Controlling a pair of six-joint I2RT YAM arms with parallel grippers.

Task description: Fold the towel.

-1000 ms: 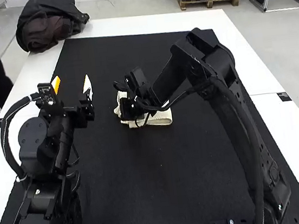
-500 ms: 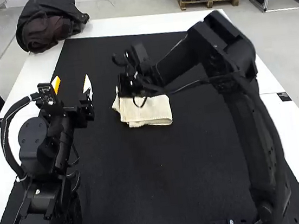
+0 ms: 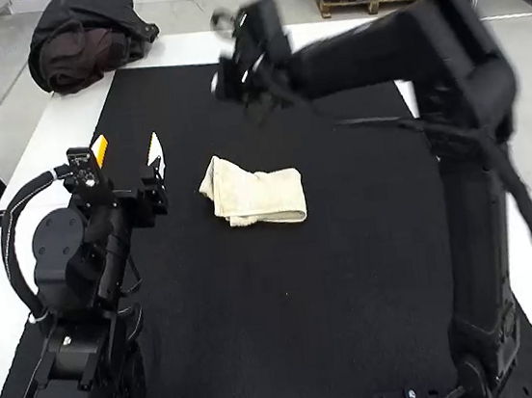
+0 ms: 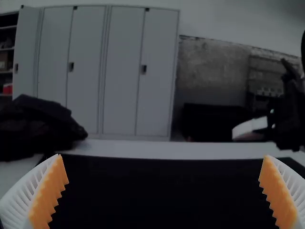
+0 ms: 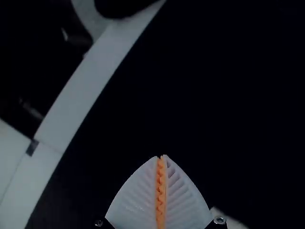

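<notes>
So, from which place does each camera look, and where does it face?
High view: above and behind both arms, facing forward and down over the black mat and towel; shows the left arm and right arm.
Left wrist view: on the left wrist, facing nearly level across the mat; shows the left gripper, open.
Right wrist view: on the right wrist, facing down at the mat; shows the right gripper, shut.
High and left wrist views share the dark bag.

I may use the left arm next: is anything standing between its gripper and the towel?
Nothing visible stands in the way; the black mat runs from beneath the left gripper to the towel.
</notes>
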